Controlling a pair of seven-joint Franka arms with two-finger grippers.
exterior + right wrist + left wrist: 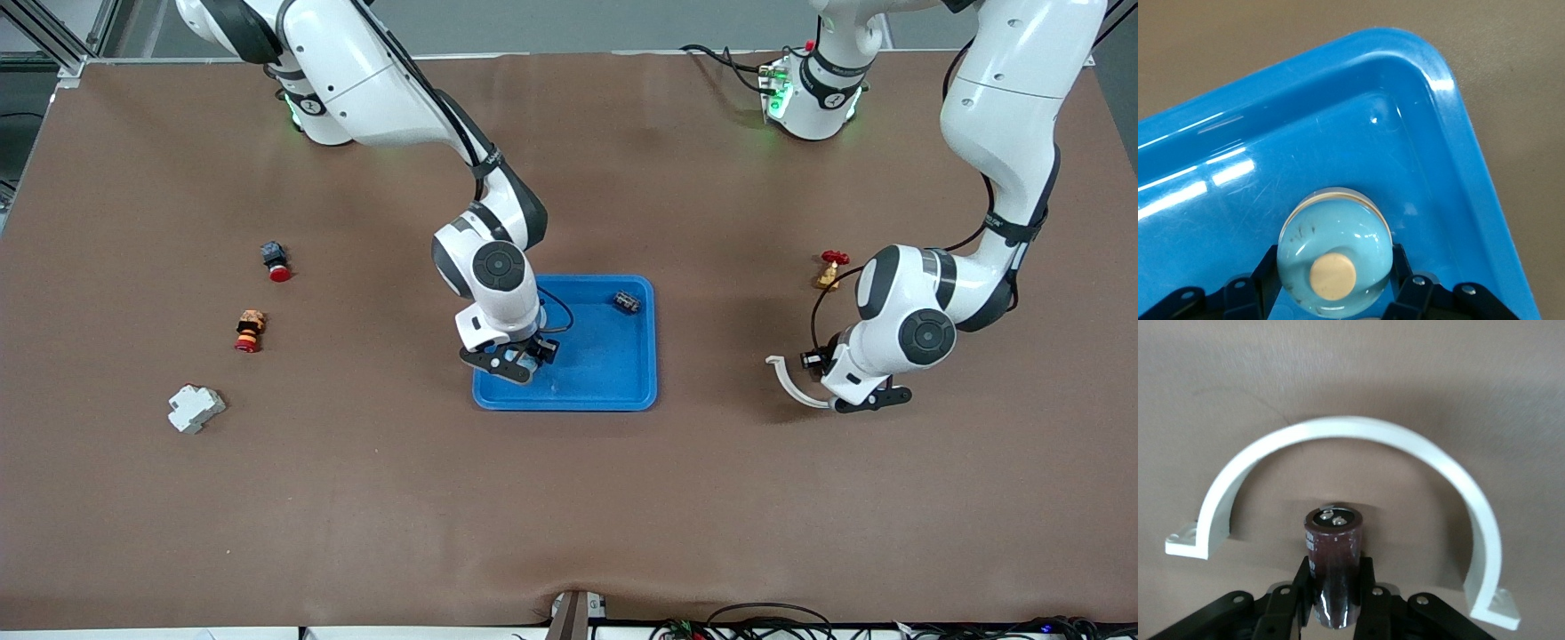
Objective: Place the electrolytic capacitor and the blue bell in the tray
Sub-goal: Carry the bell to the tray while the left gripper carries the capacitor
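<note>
The bright-blue tray (613,378) lies mid-table. My right gripper (514,360) is shut on the light-blue bell (1335,257), which has a cream button on top. It holds the bell low inside the tray (1338,133), at the corner nearer the front camera toward the right arm's end. My left gripper (813,360) is shut on the dark brown electrolytic capacitor (1333,553), low over the table toward the left arm's end, outside the tray. The capacitor sits within the arc of a white half-ring clamp (1358,430).
A small dark part (626,302) lies in the tray. A brass valve with a red handle (830,269) is beside the left arm. Toward the right arm's end lie a red push button (276,261), an orange-red part (250,331) and a white block (195,408).
</note>
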